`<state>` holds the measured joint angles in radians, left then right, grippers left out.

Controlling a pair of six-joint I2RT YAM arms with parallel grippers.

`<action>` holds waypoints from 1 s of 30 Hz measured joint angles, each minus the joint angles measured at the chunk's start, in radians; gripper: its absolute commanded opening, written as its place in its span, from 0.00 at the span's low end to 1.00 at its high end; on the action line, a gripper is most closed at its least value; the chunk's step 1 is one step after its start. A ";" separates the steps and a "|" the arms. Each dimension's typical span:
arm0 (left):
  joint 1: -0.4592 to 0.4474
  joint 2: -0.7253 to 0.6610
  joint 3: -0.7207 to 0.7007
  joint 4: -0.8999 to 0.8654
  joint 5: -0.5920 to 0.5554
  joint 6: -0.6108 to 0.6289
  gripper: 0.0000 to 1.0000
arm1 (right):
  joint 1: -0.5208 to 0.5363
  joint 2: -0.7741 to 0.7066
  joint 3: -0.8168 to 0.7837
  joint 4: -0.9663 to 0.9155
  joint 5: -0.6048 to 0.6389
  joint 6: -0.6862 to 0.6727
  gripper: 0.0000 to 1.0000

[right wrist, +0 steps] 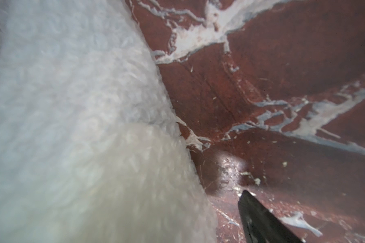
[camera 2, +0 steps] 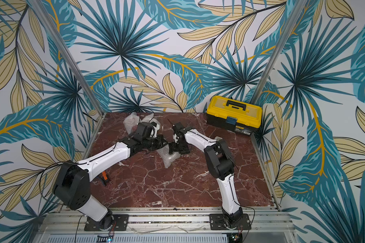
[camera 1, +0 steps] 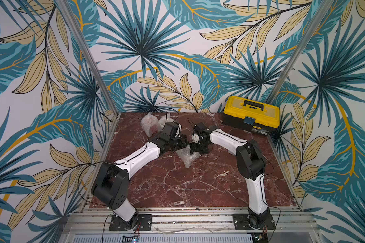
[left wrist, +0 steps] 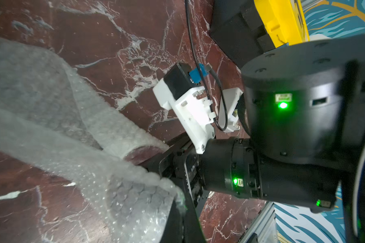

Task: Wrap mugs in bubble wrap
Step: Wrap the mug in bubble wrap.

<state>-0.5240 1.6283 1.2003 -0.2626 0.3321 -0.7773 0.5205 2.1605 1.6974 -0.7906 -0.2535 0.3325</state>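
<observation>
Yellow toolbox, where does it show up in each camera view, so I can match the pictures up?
In a top view: the toolbox sits at the table's far right corner.
In a top view: the toolbox, same far right corner.
Left wrist: only a yellow-and-black part, beyond the right arm.
Right wrist: not in it.
Shared landmark: the bubble wrap mid-table, in all four.

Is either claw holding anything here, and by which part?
Left claw pinches the bubble wrap by its edge; right claw is open, holding nothing.
</observation>
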 measured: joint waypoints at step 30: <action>-0.018 0.122 -0.003 0.199 -0.031 -0.177 0.00 | -0.039 -0.038 -0.050 0.031 -0.081 0.050 0.88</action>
<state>-0.5419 1.7504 1.1976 -0.0635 0.3012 -0.9546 0.4820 2.1227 1.6470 -0.7593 -0.3347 0.3828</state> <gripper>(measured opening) 0.048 0.880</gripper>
